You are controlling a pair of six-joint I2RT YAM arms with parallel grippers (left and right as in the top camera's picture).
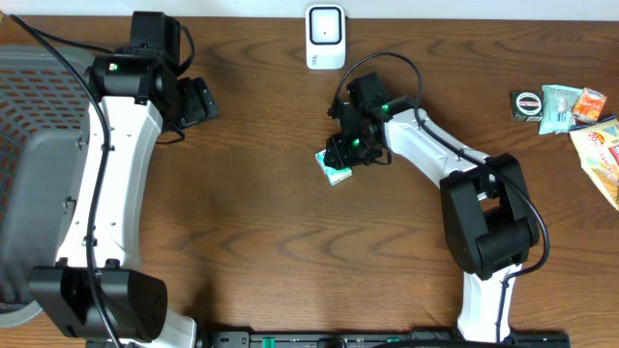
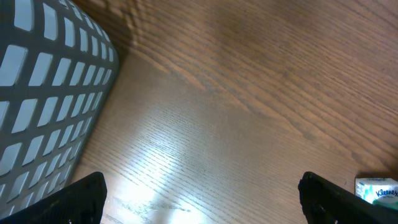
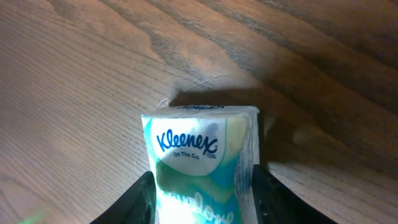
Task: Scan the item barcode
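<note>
overhead, right gripper [image 1: 340,162] closing on tissue pack [image 1: 333,175], left gripper [image 1: 205,101] spread wide, scanner [image 1: 325,37] beyond, snack packets [image 1: 566,104] aside

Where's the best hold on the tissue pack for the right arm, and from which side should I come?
Take the tissue pack across its narrow width, on the two side edges, coming down from above. It seems to lie flat, logo up, on the table, so only those edges are open to pinch. The jaws of the right gripper flank them now.
</note>
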